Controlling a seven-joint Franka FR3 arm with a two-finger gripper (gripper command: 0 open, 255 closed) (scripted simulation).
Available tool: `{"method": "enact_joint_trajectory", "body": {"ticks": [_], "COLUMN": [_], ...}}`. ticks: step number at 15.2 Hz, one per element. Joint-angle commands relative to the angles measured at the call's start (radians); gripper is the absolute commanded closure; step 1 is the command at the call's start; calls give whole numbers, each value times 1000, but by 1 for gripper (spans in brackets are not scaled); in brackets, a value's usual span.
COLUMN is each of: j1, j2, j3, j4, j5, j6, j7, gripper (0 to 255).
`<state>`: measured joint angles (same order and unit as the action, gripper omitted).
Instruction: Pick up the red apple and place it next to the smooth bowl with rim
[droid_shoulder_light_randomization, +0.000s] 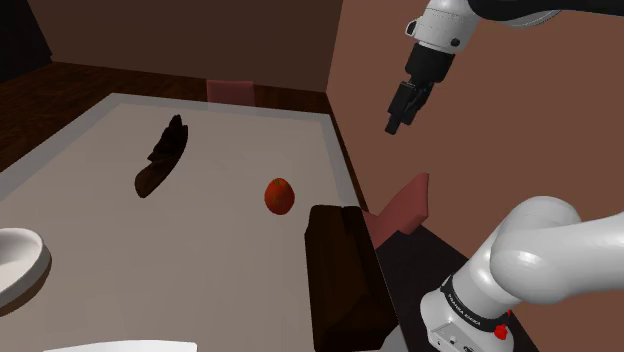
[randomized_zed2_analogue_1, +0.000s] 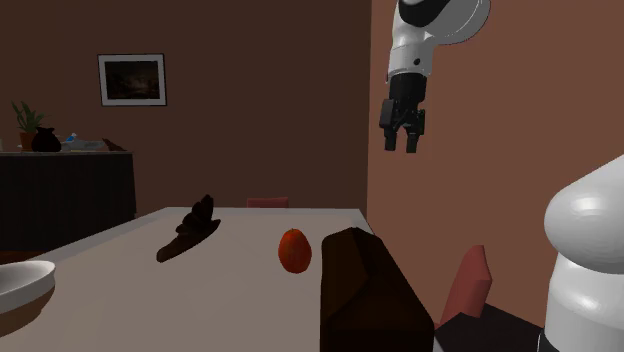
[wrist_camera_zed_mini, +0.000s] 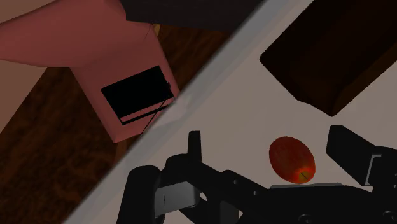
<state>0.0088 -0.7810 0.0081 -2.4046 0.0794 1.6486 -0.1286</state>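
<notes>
A red apple (droid_shoulder_light_randomization: 279, 195) (randomized_zed2_analogue_1: 294, 250) rests on the pale table (droid_shoulder_light_randomization: 200, 260), near the edge on the shoulder view's right. My black gripper (droid_shoulder_light_randomization: 394, 126) (randomized_zed2_analogue_1: 400, 146) hangs high in the air, well above the table's edge and off to the shoulder view's right of the apple. Its fingers stand apart with nothing between them. In the wrist view the apple (wrist_camera_zed_mini: 292, 160) lies far below, close to the line of the open gripper (wrist_camera_zed_mini: 266, 137). A white bowl with a rim (droid_shoulder_light_randomization: 15, 262) (randomized_zed2_analogue_1: 20, 285) sits at the table's near corner on the shoulder view's left.
A dark brown box (droid_shoulder_light_randomization: 340, 270) (randomized_zed2_analogue_1: 365, 290) (wrist_camera_zed_mini: 331, 57) lies on the table just in front of the apple. A dark curved object (droid_shoulder_light_randomization: 165, 155) (randomized_zed2_analogue_1: 192, 230) lies farther back. Reddish chairs (droid_shoulder_light_randomization: 405, 205) (droid_shoulder_light_randomization: 230, 92) (wrist_camera_zed_mini: 95, 57) stand beside the table.
</notes>
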Motion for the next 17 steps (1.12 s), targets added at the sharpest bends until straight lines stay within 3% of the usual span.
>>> {"method": "enact_joint_trajectory", "body": {"ticks": [1, 10, 17], "j1": [0, 34, 43], "j2": [0, 207, 437], "j3": [0, 147, 254], "j4": [0, -39, 13], "j5": [0, 71, 73], "j6": [0, 265, 455], "j7": [0, 161, 294], "gripper": [0, 0, 0]}}
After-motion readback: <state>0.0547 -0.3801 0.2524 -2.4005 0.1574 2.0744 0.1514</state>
